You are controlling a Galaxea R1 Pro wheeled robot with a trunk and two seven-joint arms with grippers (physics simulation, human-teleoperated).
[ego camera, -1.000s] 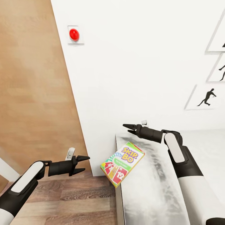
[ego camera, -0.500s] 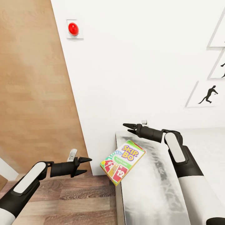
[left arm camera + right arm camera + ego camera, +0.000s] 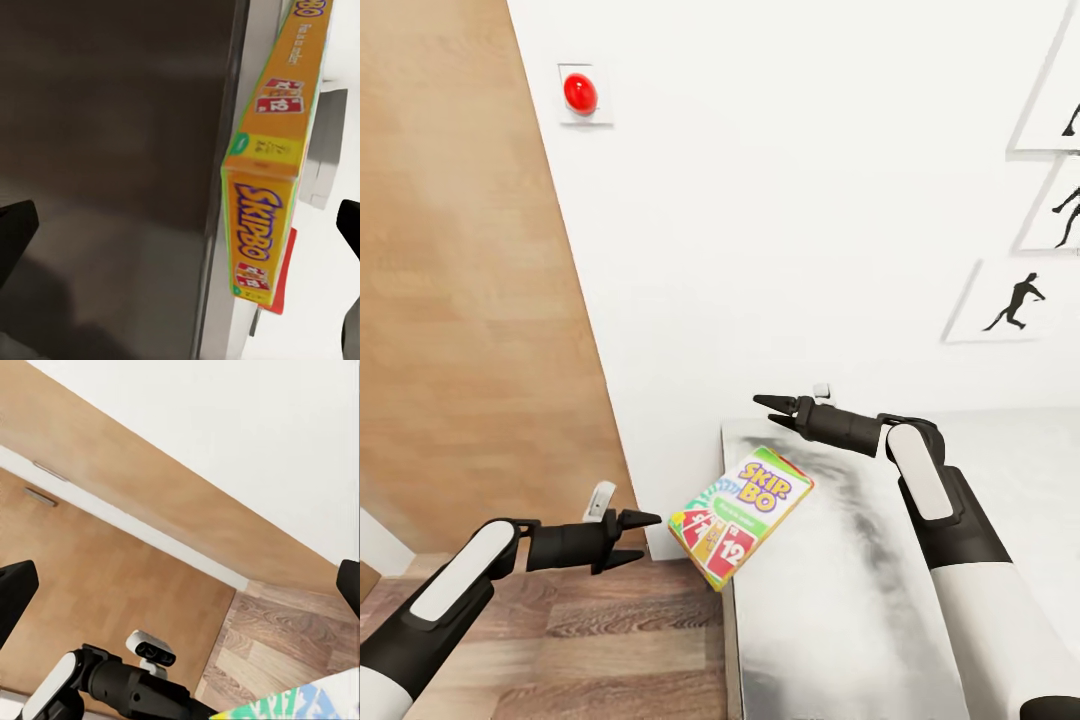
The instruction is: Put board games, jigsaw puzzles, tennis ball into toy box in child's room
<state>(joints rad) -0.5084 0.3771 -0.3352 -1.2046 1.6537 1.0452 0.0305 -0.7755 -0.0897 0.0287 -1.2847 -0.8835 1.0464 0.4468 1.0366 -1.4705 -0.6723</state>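
Nearest, the left gripper hangs low over the wood floor, its two dark fingers parted with nothing between them, pointing toward the corner of the bed. In the left wrist view the finger tips stand wide apart at either side, and the card game box lies straight ahead between them, not touching either.

The card game box rests on the far left corner of the bed, tilted, its lower end jutting over the bed's edge above the floor. It is orange, green and yellow, and reads "SKIP-BO" with a red card marked 12. The left gripper is near it but apart.

Further back, the right gripper hovers above the bed just beyond the box, its fingers slightly spread and empty, pointing to the robot's left. From the right wrist view, a corner of the box shows, with the left arm over the floor beyond it.

Behind stands a white wall carrying a red button on a white plate and framed pictures of dark running figures. A wooden panel adjoins the wall on the left.
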